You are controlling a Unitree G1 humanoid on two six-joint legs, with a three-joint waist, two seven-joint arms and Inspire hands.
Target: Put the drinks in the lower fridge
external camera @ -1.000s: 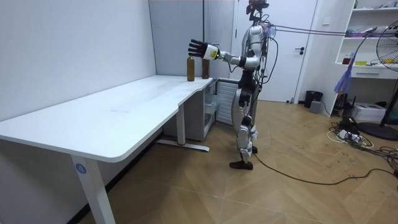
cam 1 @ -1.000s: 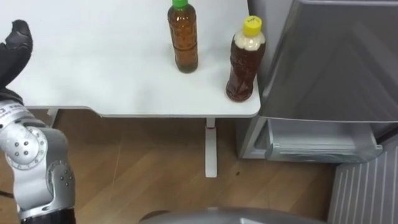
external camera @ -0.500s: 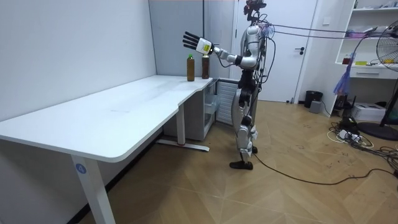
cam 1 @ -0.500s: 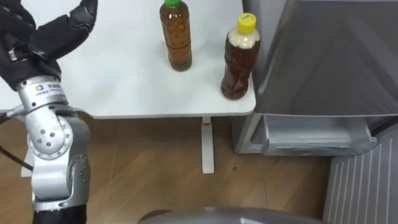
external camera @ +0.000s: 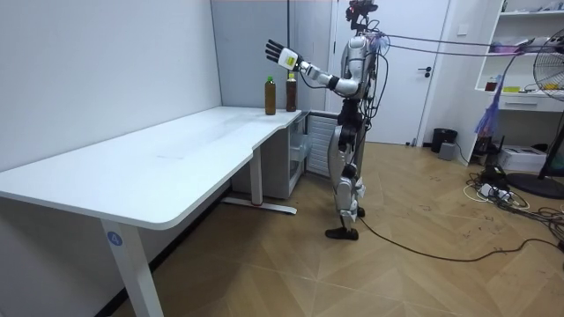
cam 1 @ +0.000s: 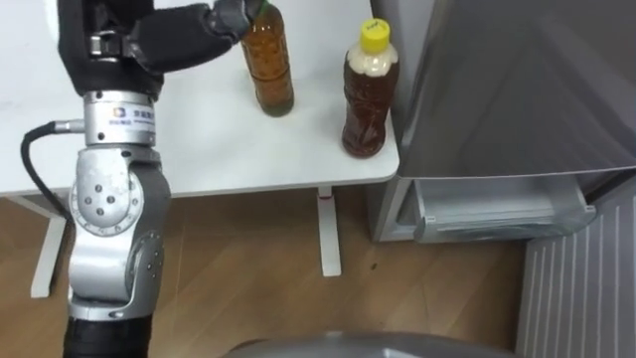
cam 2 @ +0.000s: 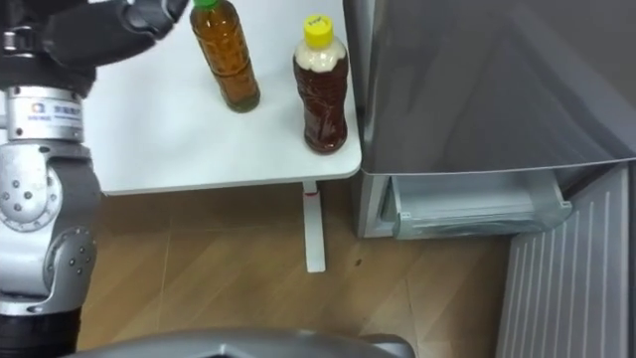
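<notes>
Left hand (cam 1: 139, 45): fingers spread, empty, above white table (cam 1: 199, 139), just left of green-capped brown plastic bottle (cam 1: 268, 70). Step: reach. Next: lower, encircle bottle body.

The tabletop (cam 1: 199, 139) is smooth matt white. The green-cap bottle (cam 1: 268, 70) at 12 o'clock and the yellow-cap bottle (cam 1: 365, 99) at 1 o'clock are clear glossy plastic. The fridge (cam 1: 517, 89) at 3 o'clock looks like dull grey metal, the floor (cam 1: 248, 268) at 6 o'clock like satin wood, and the left hand (cam 1: 111, 42) is matt black.

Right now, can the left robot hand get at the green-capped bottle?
Probably yes: the open left robot hand is by the cap of the green-capped bottle, nothing between them; the yellow-capped bottle stands apart.
</notes>
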